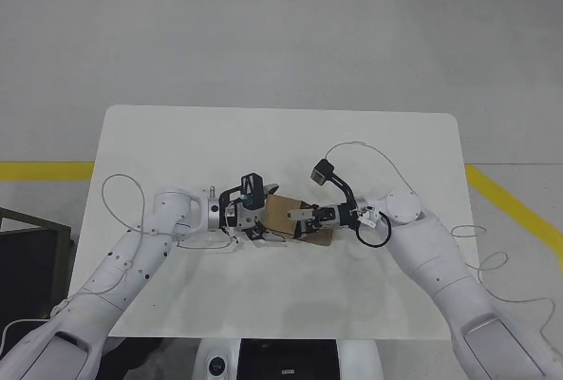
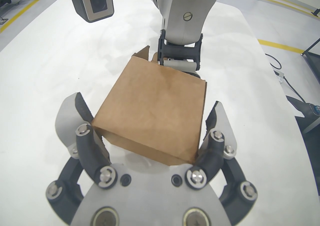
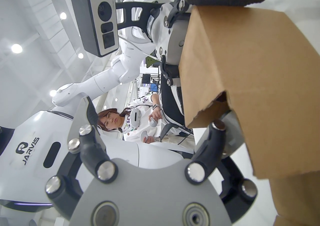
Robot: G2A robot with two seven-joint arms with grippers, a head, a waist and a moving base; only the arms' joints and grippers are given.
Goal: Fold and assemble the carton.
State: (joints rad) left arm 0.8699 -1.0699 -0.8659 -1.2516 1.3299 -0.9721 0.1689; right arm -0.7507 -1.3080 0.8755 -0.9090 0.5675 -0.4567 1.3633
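Rubber pads, left gripper (image 2: 146, 104): set wide, yet bearing on both side edges of the carton (image 2: 155, 112) at its near end, which is held between them.
Fingers, right gripper (image 3: 155, 112): standing well apart and gripping nothing. One finger (image 3: 221, 137) is tucked against the ragged corner of the carton's open end; the other (image 3: 86, 117) hangs free in the air.
Carton: brown cardboard, a shallow sleeve only partly opened. It spans the gap between the two grippers over the middle of the white table (image 1: 357, 142). Whether it touches the tabletop cannot be told.
Long axis: runs from one gripper to the other, side to side across the table in the top view, with a broad face up.
Ends: a narrow side wall faces the left gripper. The open end, with a small flap (image 2: 142, 53) standing up, faces the right gripper.
Step in hand: an early one, by the look of it. The sleeve is braced at one end so the other can be worked open or its flaps folded.
Next move: likely calls for the right finger to hook or press the end flap inward while the left grip holds firm. A slack hold could let the sleeve twist or collapse flat.
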